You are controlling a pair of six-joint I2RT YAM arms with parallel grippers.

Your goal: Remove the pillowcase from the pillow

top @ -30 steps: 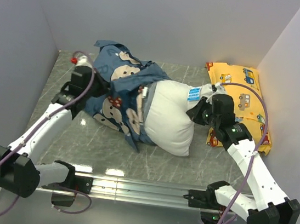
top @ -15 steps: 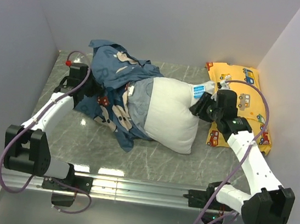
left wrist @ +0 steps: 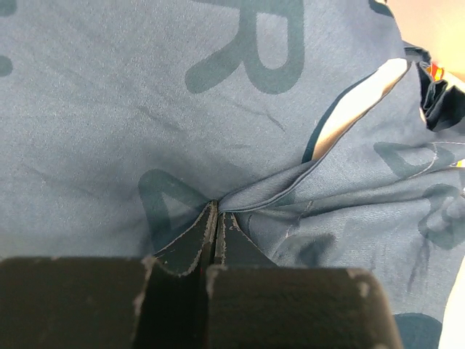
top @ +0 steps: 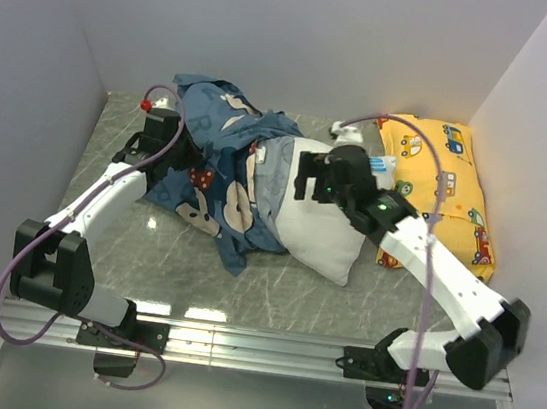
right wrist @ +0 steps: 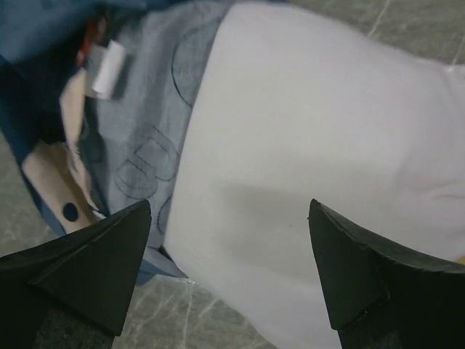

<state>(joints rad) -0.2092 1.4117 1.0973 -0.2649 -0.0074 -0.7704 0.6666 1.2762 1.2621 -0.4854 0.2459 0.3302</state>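
- We find the left fingers [left wrist: 190, 247] fully closed, pinching a fold of the large dark-blue fabric pillowcase [top: 215, 151] printed with cartoon faces and pale letters.
- We find the right fingers [right wrist: 102, 262] spread wide and gripping nothing. They sit over the bare face of the plump white rectangular pillow [top: 308, 234], just beside the pillowcase's edge.
- The pillowcase lies bunched toward the far left of the grey marbled desk [top: 176, 252]. Its pale inner side shows where it wraps the pillow's left end.
- The pillow lies mid-desk, with its right portion uncovered.
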